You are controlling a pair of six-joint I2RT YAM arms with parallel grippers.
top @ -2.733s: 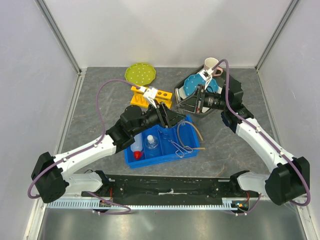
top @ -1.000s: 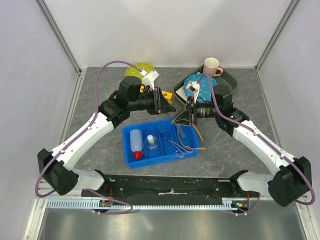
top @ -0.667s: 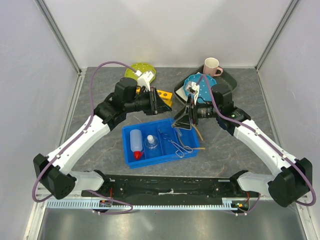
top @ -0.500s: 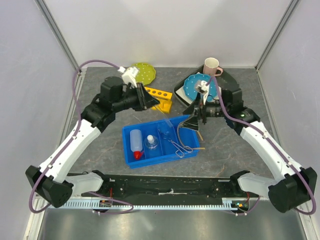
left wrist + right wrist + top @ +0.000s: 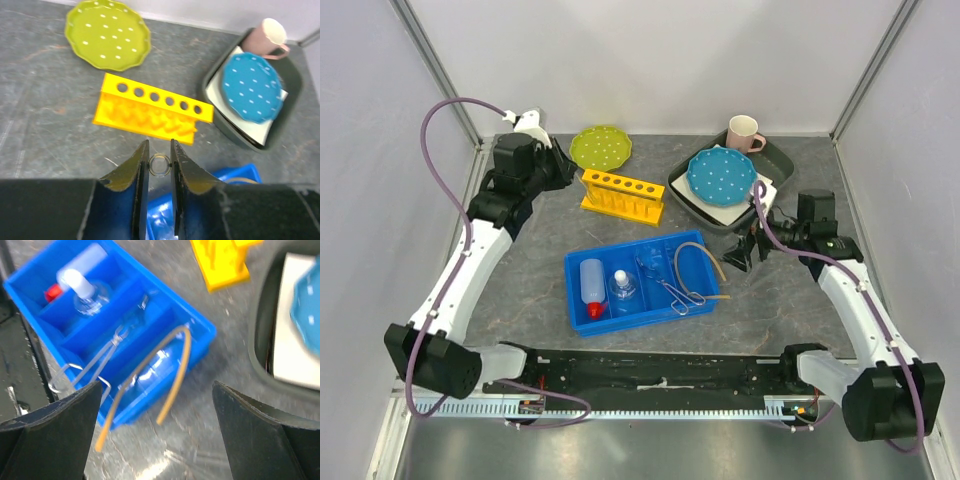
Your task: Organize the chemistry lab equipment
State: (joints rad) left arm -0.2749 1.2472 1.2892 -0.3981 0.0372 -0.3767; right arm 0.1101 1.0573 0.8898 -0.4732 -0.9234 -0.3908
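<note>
Left gripper (image 5: 159, 143) clamped on a clear glass tube (image 5: 159, 165) – seen end-on, right gripper (image 5: 155, 386) spread wide, held just right of the blue tray (image 5: 201, 325), tan tubing (image 5: 173, 365) draped across its rim.

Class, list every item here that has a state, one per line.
squeeze bottle: lying in blue tray
flask: upright, stoppered
tongs: lying in tray
tubing: draped over tray edge
tube rack: holes empty
pink mug: upright
left gripper: shut on clear tube
right gripper: open, empty
</note>
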